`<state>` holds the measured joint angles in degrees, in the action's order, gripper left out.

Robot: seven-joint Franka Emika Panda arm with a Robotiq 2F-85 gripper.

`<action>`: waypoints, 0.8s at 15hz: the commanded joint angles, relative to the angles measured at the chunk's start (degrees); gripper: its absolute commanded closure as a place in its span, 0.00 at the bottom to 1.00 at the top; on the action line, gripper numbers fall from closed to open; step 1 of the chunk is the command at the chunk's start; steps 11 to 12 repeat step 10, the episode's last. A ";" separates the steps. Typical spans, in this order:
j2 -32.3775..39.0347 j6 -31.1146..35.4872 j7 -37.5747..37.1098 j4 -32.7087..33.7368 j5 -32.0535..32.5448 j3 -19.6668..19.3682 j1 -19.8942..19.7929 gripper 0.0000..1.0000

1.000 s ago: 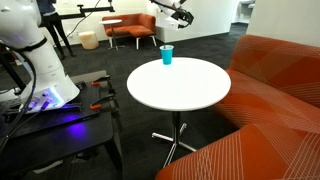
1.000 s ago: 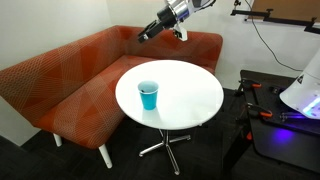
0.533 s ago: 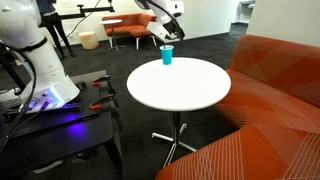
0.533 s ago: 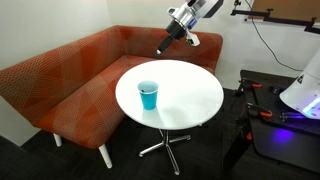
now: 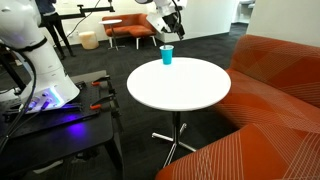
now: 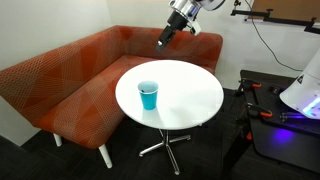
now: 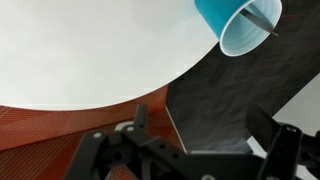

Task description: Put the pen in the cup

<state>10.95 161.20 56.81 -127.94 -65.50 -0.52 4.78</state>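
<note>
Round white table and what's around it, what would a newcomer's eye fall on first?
The small bright blue cup stands out most, alone on the round white table. Above the table, the arm's dark pincer hangs open in the air. In the wrist view a thin dark pen seems to sit in the cup's mouth.

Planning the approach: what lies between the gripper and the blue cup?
Nothing stands there in an exterior view: only bare table near the cup; the gripper hangs high above.
</note>
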 commanded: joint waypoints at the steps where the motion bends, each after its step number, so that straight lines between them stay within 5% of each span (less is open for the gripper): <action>1: -3.65 -1.48 -6.34 -1.03 4.36 -1.14 0.22 0.00; 12: -2.41 -0.18 -4.48 -0.03 3.28 -0.53 -0.01 0.00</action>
